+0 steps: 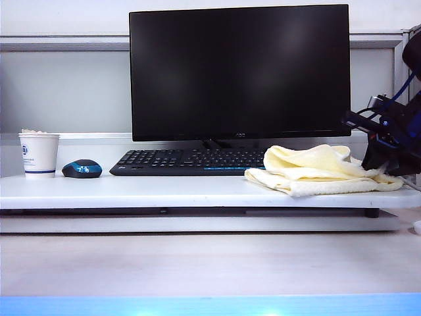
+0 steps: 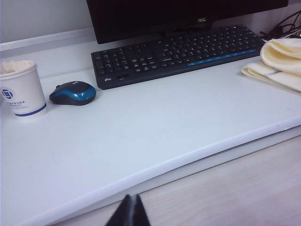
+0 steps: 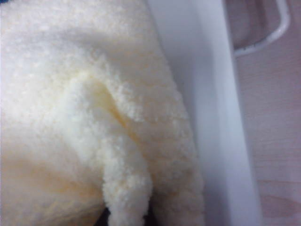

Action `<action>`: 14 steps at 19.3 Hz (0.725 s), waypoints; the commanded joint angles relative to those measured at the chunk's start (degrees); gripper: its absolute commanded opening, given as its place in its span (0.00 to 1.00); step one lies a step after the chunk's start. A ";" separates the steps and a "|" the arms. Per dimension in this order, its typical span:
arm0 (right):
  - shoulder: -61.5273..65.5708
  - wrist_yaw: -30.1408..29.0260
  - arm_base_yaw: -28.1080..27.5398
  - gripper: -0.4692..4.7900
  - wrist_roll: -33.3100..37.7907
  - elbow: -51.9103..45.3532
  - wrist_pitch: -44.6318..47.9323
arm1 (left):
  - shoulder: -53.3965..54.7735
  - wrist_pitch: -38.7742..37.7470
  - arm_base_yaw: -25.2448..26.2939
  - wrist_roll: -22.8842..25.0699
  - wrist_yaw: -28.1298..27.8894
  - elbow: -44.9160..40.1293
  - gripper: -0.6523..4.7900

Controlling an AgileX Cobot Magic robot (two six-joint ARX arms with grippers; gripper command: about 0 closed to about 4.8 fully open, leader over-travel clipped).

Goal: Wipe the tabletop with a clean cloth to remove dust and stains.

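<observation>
Gripping the cloth (image 1: 316, 170) at the exterior frame's right edge, the right pincer (image 1: 387, 158) barely shows in its wrist view, while the left pincer (image 2: 128, 214), closed, appears only in its own.

Right gripper (image 1: 380, 168) fingertips buried in the cloth (image 1: 316, 170) (grip hidden). Left gripper (image 2: 128, 213) cut off at frame edge. Cup (image 2: 21, 88) print unreadable.

A black monitor (image 1: 240, 69) stands above and to the left of the right pincer (image 1: 378, 172), with a black keyboard (image 1: 187, 161) at its foot. Farther from that pincer sits a blue-and-black mouse (image 1: 82, 169), and farthest of all a white paper cup (image 1: 39, 155). The pale wood-grain desk (image 1: 197, 263) spreads below the pincer.
</observation>
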 commanded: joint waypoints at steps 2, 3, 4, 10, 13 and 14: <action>2.78 7.56 5.35 0.08 -0.70 -1.31 -11.78 | 0.02 0.22 0.04 0.02 0.31 -0.02 0.11; 2.84 7.85 7.10 0.08 -0.66 -0.55 -11.13 | 0.02 0.22 0.04 0.02 0.31 -0.02 0.11; 2.99 8.72 9.22 0.08 -0.66 0.66 -10.71 | 0.02 0.22 0.04 0.02 0.33 -0.02 0.11; 12.76 7.45 18.38 0.08 -0.28 13.81 -15.98 | 0.02 0.26 0.04 0.02 0.33 0.00 0.11; 18.16 6.95 23.96 0.08 0.85 20.28 -16.79 | 0.02 0.31 0.04 0.00 0.35 0.00 0.11; 19.63 6.91 26.01 0.08 1.22 22.29 -16.79 | 0.02 0.33 0.04 0.02 0.33 0.00 0.11</action>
